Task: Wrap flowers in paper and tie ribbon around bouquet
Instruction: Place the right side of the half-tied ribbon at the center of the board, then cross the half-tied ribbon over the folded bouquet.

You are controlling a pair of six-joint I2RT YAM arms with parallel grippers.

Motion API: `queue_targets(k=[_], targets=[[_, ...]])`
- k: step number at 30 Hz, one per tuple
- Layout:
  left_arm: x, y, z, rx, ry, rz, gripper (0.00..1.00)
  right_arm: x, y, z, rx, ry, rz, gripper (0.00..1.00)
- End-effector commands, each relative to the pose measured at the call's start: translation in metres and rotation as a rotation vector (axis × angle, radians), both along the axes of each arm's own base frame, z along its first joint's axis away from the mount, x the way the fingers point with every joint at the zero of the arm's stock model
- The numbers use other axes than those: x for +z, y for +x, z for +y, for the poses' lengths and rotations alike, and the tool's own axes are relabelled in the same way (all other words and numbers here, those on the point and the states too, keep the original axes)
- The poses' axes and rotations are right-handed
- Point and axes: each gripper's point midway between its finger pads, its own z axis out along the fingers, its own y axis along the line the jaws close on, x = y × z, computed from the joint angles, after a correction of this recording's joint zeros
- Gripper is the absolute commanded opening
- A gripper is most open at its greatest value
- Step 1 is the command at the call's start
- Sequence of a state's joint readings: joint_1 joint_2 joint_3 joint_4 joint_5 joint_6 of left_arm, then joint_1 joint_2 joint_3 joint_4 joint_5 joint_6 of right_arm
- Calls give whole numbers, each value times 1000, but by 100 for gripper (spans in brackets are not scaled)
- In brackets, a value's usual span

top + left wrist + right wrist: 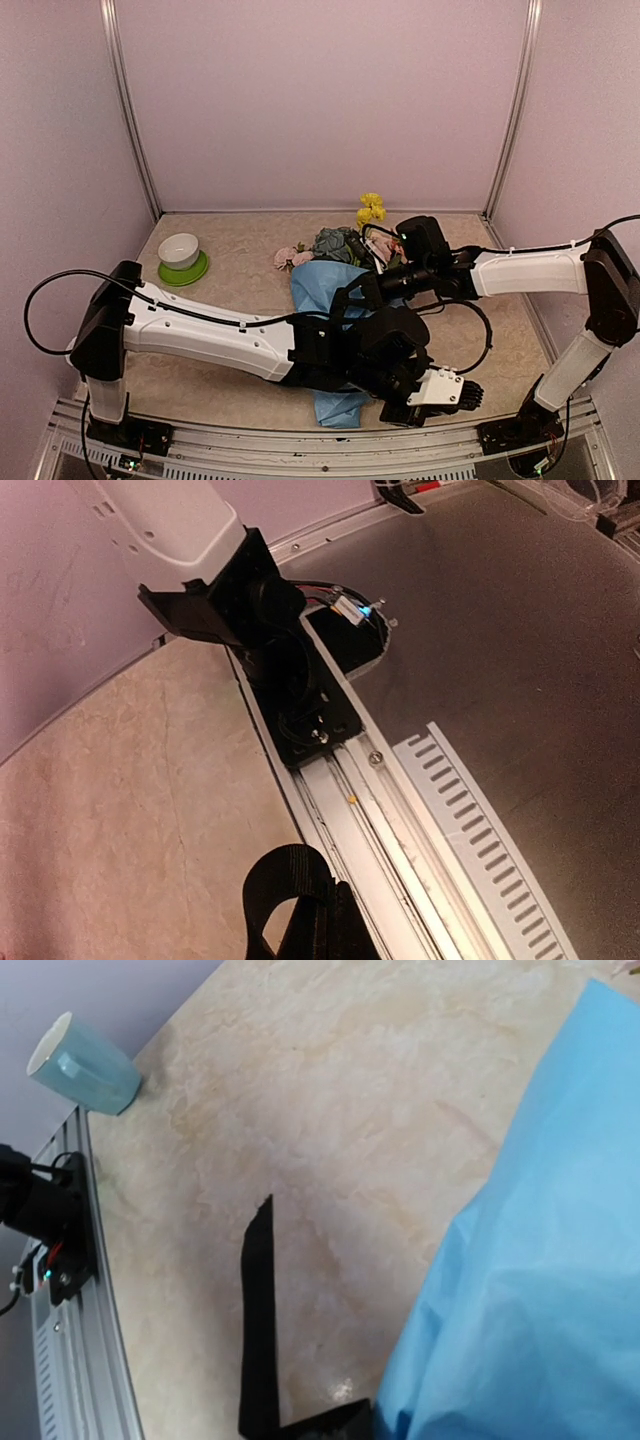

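Note:
The bouquet lies mid-table: light-blue paper (322, 290) rolled around the flowers (338, 243), with yellow blooms (371, 210) and a pink rose (289, 258) sticking out at the far end. My left gripper (472, 396) is near the front edge, right of the paper's tail, shut on the black ribbon (287, 885), which curls out of it in a loop. My right gripper (352, 295) is over the paper's middle. In the right wrist view its fingers are below the frame; the ribbon (257, 1320) runs out from there beside the paper (540, 1260), its free end over the table.
A white bowl on a green saucer (182, 262) stands at the back left, and a pale-blue cup (85, 1065) shows by the wall. The metal rail (400, 810) and the right arm's base (290, 680) line the front edge. Booth walls close in on three sides.

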State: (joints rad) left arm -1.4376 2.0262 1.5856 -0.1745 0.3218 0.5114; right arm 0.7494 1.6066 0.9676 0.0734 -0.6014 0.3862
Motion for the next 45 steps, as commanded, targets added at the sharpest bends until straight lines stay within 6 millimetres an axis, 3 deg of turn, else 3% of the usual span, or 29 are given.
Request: queue_targets(k=[1,9,12,15,17,18,19,20,29,33,36,37,38,40,41,42,43,45], targets=[[59,26,-34,112,-237,-99,0,19,-4,-1,35,40,-34,0],[96,45,-36,225,-351,-74,1,20,-9,0,69,44,-41,0],[89,30,-34,166,-329,-54,3,20,-10,0,78,40,-47,0],[63,16,-32,100,-238,-32,13,20,-9,0,79,28,-52,0],[45,9,-26,64,-164,-21,54,20,-11,0,82,28,-53,0],[41,10,-24,73,-145,-21,83,20,-12,-1,83,31,-52,0],[39,13,-22,96,-136,-25,97,20,-12,-1,84,30,-53,0],[41,18,-18,119,-138,-41,98,20,-12,-1,84,30,-53,0],[32,67,11,321,-99,-287,99,19,-14,2,95,30,-50,0],[50,76,30,358,-135,-333,99,20,-15,3,97,29,-55,0],[84,82,59,371,-227,-182,96,21,-18,7,104,30,-61,0],[104,88,75,384,-274,-113,91,21,-20,8,110,31,-63,0],[112,96,89,402,-295,-37,85,20,-22,10,115,31,-64,0],[114,121,122,497,-317,100,68,22,-24,13,120,37,-70,0],[114,144,141,587,-336,151,62,24,-25,15,122,44,-73,0],[106,154,157,653,-332,199,57,26,-24,17,115,50,-78,0],[97,171,175,734,-338,236,52,27,-23,18,104,54,-78,0],[75,181,199,803,-334,289,52,30,-21,20,79,66,-74,0]])
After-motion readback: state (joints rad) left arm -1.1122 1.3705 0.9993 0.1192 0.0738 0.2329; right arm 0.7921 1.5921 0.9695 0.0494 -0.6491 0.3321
